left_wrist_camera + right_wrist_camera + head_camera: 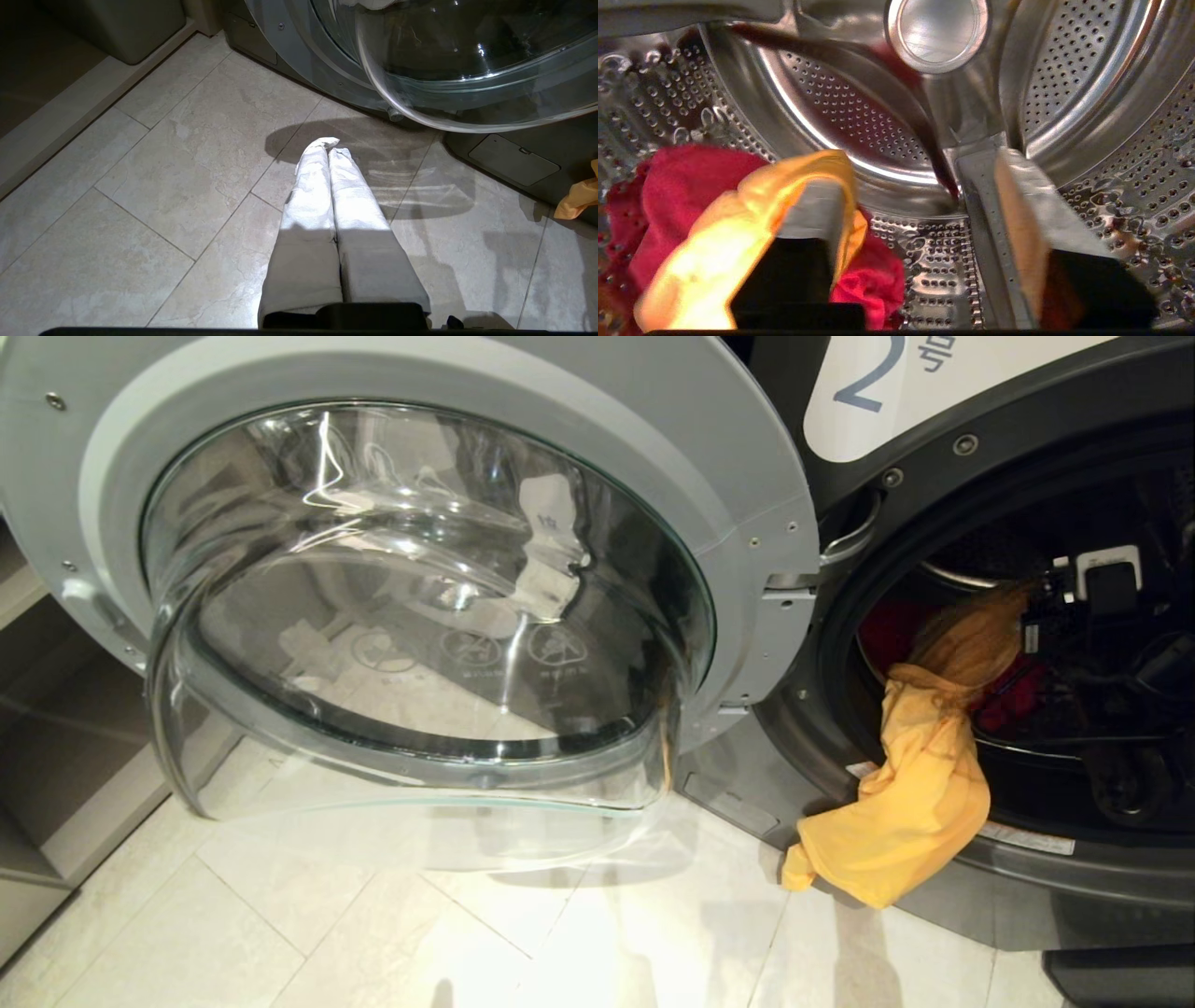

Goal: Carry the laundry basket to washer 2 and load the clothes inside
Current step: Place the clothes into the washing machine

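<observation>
Inside the drum of washer 2, right gripper with fingers spread apart, grasping nothing. Draped over one finger: the yellow garment, clear of the other finger. Trailing out over the door sill and down toward the tiled floor in the head view, one end hanging above the tiles. Behind and beside that same finger, on the drum bottom: the pink-red garment. Left gripper clenched, empty, parked above the floor near the open glass door.

Yellow garment, pink-red garment, silver perforated drum, dark grey washer 2, pale beige floor tiles
</observation>
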